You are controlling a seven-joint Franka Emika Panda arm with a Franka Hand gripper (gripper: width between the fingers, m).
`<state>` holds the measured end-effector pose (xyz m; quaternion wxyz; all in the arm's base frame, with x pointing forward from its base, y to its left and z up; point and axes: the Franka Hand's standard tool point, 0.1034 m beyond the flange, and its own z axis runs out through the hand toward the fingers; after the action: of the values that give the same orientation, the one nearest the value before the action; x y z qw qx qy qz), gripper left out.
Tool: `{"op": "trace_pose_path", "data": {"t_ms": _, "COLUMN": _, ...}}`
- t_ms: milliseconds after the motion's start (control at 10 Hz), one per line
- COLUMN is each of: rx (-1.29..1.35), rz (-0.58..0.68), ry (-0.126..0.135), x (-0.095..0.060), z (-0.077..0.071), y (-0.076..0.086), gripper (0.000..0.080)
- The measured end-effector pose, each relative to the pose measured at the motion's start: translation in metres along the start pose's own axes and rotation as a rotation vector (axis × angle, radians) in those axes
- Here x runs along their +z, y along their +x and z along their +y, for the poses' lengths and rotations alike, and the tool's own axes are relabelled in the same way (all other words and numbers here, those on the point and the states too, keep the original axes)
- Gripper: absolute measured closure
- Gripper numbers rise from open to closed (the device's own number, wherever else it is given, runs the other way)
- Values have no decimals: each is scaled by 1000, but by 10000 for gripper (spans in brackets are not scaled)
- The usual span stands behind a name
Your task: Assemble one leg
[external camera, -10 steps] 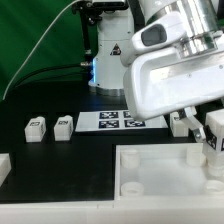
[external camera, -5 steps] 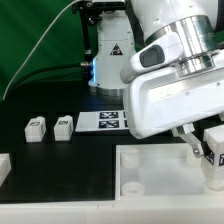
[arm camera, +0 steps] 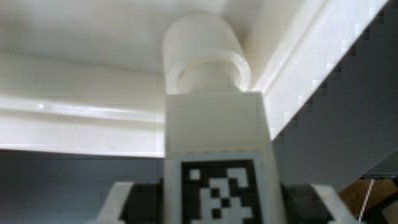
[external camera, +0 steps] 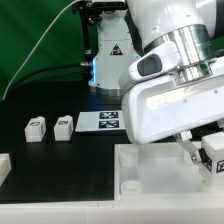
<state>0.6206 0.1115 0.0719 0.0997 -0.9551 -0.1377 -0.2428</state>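
**Tool.** The gripper is pinching the leg, one finger on each flank, with the tagged face turned toward the wrist camera.

**Position.** The leg is carried at the tray, by the desk edge on the exterior view's right. It already touches the tray.

**Wrist view.** The leg's rounded end is in the tray's corner socket. The socket meant for it is visible around that end.

**Judgement.** The step in hand appears to be seating the leg in a corner socket.
- Keep the rounded end centred in the socket.
- Hold the leg plumb and descend slowly.
- Release only once it is seated.

**Risk.** Catching the wall would tilt the leg in the grip.

**Other items.** Two spare legs and the marker board lie well apart from the work.
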Motion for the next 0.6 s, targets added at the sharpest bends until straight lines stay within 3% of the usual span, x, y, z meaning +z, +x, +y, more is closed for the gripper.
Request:
{"op": "trace_pose_path", "data": {"t_ms": 200, "rx": -1, "rz": 0, "ry": -1, "x": 0, "z": 0, "y": 0, "gripper": 508}}
{"op": "trace_pose_path", "data": {"t_ms": 300, "rx": 0, "rz": 0, "ry": -1, "x": 0, "z": 1, "y": 0, "gripper": 309}}
{"op": "trace_pose_path", "data": {"t_ms": 400, "rx": 0, "rz": 0, "ry": -1, "x": 0, "z": 1, "y": 0, "gripper": 193}}
{"op": "trace_pose_path", "data": {"t_ms": 600, "rx": 0, "rz": 0, "ry": -1, "x": 0, "z": 1, "y": 0, "gripper": 159}}
